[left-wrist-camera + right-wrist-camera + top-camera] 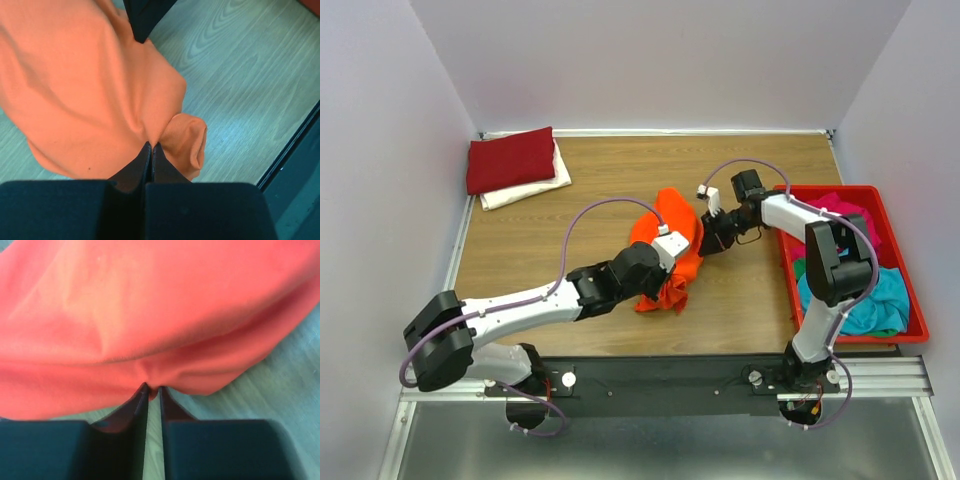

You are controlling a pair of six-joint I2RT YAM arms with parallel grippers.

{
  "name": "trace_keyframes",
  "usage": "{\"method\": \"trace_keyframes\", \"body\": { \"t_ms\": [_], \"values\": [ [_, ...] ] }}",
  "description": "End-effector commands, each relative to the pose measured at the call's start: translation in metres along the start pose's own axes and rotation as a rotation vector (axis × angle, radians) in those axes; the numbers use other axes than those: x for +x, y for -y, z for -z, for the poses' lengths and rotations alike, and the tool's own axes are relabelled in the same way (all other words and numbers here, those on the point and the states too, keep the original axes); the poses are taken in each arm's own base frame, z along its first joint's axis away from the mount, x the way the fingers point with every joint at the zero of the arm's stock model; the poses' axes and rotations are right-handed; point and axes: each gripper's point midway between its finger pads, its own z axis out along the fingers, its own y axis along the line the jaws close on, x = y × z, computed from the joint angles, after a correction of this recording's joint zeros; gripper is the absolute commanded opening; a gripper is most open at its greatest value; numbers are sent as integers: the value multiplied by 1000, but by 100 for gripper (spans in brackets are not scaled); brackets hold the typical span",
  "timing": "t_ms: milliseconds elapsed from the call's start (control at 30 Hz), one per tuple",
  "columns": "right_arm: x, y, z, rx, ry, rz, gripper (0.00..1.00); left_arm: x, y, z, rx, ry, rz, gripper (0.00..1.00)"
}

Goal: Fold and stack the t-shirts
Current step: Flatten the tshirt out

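A bright orange t-shirt [672,222] hangs bunched between both grippers over the middle of the table. My left gripper [672,250] is shut on its lower edge; the left wrist view shows the cloth [90,90] pinched at the tips [151,145]. My right gripper [706,238] is shut on the shirt's right edge, cloth [150,315] caught between the tips [151,388]. A folded dark red t-shirt [510,158] lies on a folded white one [535,185] at the back left. Magenta [845,210] and teal [865,300] shirts lie in the red tray [910,300].
The red plastic tray stands at the table's right edge, against the right arm's base. The wooden table [520,250] has white walls on three sides and a black rail [670,375] along the near edge.
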Motion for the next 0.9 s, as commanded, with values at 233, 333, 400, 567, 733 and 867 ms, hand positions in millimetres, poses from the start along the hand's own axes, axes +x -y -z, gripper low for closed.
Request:
{"method": "trace_keyframes", "body": {
  "t_ms": [233, 333, 400, 567, 733, 867],
  "values": [
    [-73, -28, 63, 79, 121, 116, 1, -78, 2, 33, 128, 209, 0, 0],
    [-122, -50, 116, 189, 232, 243, 1, -115, 5, 50, 160, 279, -39, 0],
    [-156, -70, 160, 283, 326, 338, 0, -144, 11, 63, 192, 324, -88, 0],
    [-204, -112, 246, 479, 504, 478, 0, -204, 27, 92, 263, 405, -176, 0],
    [-228, -163, 327, 647, 679, 574, 0, -269, 59, 141, 421, 549, -227, 0],
    [-238, -206, 372, 687, 804, 634, 0, -297, 79, 174, 531, 664, -227, 0]
  ]
}}
